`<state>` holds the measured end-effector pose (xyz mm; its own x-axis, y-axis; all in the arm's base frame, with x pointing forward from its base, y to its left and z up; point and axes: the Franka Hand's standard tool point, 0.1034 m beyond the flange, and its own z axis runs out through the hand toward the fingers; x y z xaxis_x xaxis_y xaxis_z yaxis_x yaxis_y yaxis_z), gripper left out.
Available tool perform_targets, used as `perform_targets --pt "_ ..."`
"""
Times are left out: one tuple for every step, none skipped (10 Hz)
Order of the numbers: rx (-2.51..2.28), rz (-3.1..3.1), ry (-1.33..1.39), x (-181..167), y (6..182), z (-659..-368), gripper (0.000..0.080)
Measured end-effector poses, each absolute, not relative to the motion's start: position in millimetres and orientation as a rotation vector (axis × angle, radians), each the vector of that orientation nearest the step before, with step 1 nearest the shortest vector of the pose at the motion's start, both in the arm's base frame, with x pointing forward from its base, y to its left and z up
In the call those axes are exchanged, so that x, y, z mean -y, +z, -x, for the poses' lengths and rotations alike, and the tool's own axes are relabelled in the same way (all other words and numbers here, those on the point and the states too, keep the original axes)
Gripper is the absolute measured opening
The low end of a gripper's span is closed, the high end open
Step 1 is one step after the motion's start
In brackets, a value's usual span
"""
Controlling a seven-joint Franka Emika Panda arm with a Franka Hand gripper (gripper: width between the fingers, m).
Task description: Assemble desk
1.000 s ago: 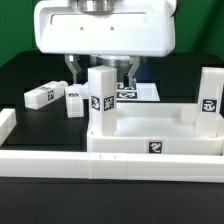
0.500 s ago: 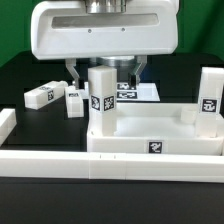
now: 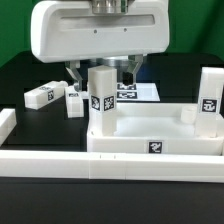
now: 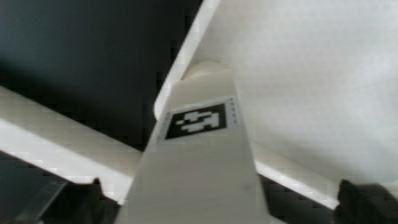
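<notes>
The white tabletop [image 3: 130, 141] lies tray-side up behind the front border bar. One tagged white leg [image 3: 100, 96] stands upright at its near corner on the exterior view's left. A second leg [image 3: 208, 95] stands upright at the corner on the right. My gripper [image 3: 104, 72] hangs over the first leg, open, with one finger on each side and not touching it. In the wrist view the leg [image 4: 199, 150] runs up between my gripper [image 4: 222, 205] fingers with gaps on both sides, and the tabletop [image 4: 320, 90] lies beyond it.
Two loose legs [image 3: 40, 96] [image 3: 74, 101] lie on the black table at the exterior view's left. The marker board [image 3: 143, 92] lies behind the gripper. A long white border bar [image 3: 110, 166] runs along the front, with a side bar [image 3: 5, 124] at the left.
The gripper body has turned in place over the upright leg. Its fingers stay apart and the leg has not moved.
</notes>
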<state>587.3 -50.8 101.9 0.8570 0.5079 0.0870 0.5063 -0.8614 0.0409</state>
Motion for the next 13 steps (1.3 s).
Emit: perform_targets --pt "-0.893 -2.989 0.148 51.2 102.0 -587.3 0.0649" --pt "-0.892 -2.989 0.147 51.5 102.0 -587.3 0.0521" --pt "-0.890 -2.990 0.148 51.6 102.0 -587.3 0.0521" --pt "-0.889 -2.990 0.148 51.6 102.0 -587.3 0.0384" --pt "-0.877 -2.994 0.148 51.6 102.0 -587.4 0.0288" --pt "-0.860 -3.000 0.149 51.6 102.0 -587.3 0.0288" --pt "-0.856 -3.001 0.149 51.5 102.0 -587.3 0.0288" --pt "-0.781 -3.025 0.150 51.4 102.0 -587.4 0.0288" --pt "-0.641 -3.064 0.149 52.0 101.9 -587.0 0.0288" --pt "-0.521 -3.093 0.149 52.9 101.8 -586.6 0.0288" --pt "-0.362 -3.120 0.151 52.3 101.8 -586.9 0.0288" --pt "-0.204 -3.137 0.156 52.7 101.6 -586.9 0.0288" --pt "-0.088 -3.146 0.156 53.4 101.5 -586.6 0.0288"
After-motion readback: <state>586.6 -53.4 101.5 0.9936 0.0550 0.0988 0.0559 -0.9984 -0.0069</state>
